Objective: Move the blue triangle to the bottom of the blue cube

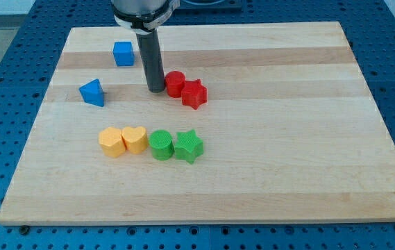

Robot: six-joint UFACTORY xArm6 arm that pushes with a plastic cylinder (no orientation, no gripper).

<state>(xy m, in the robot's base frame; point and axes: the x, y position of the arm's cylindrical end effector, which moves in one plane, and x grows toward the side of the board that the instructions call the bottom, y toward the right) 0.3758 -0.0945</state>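
Right now you have my tip [155, 89] planted on the pale wooden tabletop [273, 167], whose plank grain runs left to right across the view. You are working with a plain, smooth dark rod here: it has no hand and holds nothing. It stands upright, just to the view's left of the red cylinder [175, 83], so close that you cannot tell whether they touch.

Look to the view's left of my tip for the blue triangle [93, 92], a wedge-shaped block sitting well apart from the rod. The blue cube [123, 53] lies above it toward the view's top and a little to the right, with bare wood between the two.

Touching the red cylinder on its right and lower side you will see the red star [194, 94]. Nearer the view's bottom, four blocks sit in a tight row, each against the next: a yellow block [111, 142] with rounded corners, a yellow heart [135, 139], a green cylinder [160, 144] and a green star [188, 146]. All the blocks look matte, with a faintly ribbed surface. A blue perforated surface [17, 42] frames the board.
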